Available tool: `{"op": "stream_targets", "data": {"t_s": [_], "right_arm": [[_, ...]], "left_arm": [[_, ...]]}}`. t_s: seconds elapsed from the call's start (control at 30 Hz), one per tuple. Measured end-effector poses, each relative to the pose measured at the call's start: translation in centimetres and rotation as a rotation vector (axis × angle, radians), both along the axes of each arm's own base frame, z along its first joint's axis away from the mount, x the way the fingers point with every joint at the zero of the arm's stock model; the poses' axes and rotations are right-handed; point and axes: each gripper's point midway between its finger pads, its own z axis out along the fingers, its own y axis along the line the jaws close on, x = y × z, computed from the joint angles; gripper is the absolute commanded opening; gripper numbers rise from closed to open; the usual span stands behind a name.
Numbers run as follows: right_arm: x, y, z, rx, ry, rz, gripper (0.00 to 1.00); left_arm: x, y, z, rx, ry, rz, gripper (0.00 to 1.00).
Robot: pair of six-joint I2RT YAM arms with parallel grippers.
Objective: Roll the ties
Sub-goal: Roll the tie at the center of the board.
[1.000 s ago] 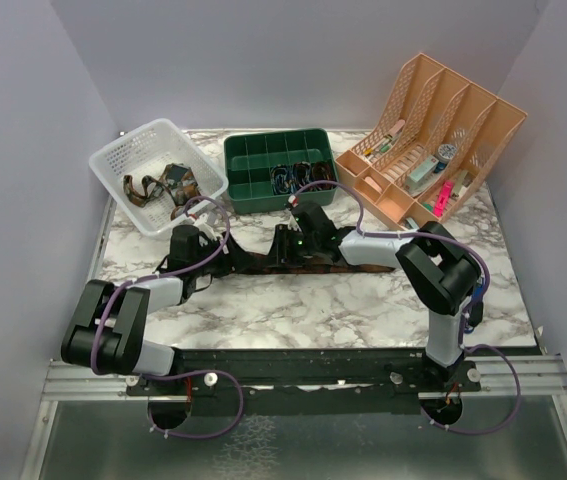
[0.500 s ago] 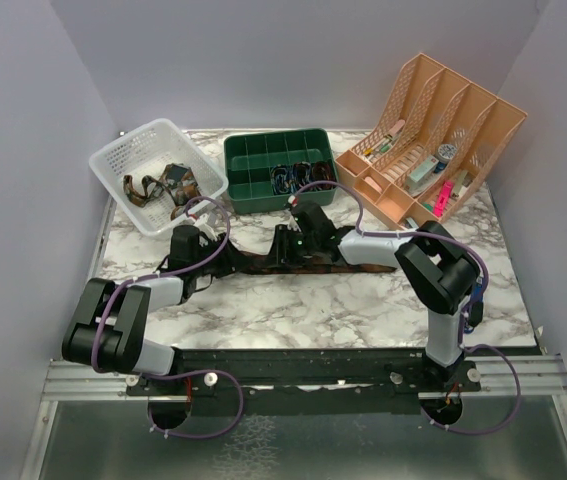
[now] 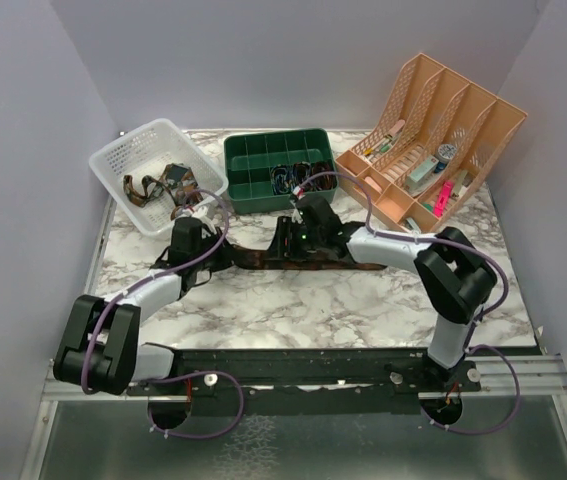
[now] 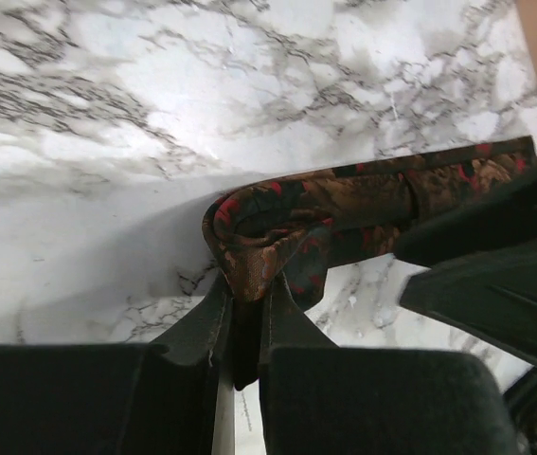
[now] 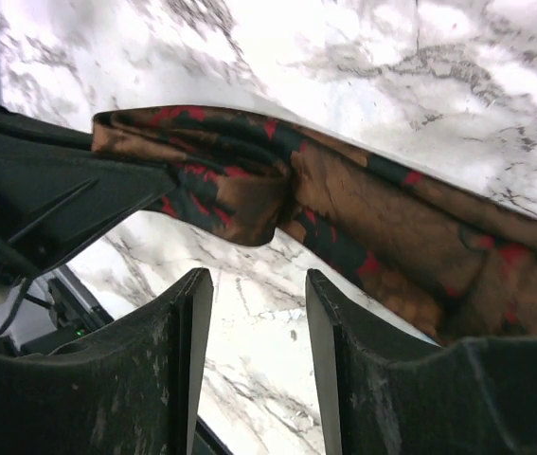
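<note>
Both jaws at tie (image 4: 344, 190): left clenched on fold, right released; green tray (image 3: 253, 200) beyond.

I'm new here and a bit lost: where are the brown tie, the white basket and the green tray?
brown tie (image 4: 344, 194): left wrist view, patterned strip.
white basket (image 3: 129, 139): top view, far rim.
green tray (image 3: 275, 134): top view, far rim.
</note>
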Motion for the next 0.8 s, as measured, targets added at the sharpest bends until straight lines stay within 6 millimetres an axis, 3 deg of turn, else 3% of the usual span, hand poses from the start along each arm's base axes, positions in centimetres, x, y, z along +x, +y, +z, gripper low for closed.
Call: {"op": "stream_targets", "data": {"t_s": [0.13, 0.27, 0.53, 0.8], "right_arm": [[1.0, -1.2, 2.9, 0.002, -0.084, -0.053, 0.5], [2.0, -2.8, 4.1, -0.018, -0.14, -0.11, 0.5], [3.3, -6.0, 2.2, -0.126, -0.143, -0.177, 0.5], [2.8, -7.8, 1.2, -0.15, -0.122, -0.204, 0.46]], "left_arm": [[0.9, 0.9, 1.1, 0.099, -0.004, 0.046, 0.0], [1.0, 1.5, 1.2, 0.196, 0.017, 0.081, 0.0], [0.7, 0.8, 1.6, 0.387, 0.033, 0.102, 0.0], [1.9, -0.2, 2.9, 0.526, 0.022, 0.145, 0.0]]}}
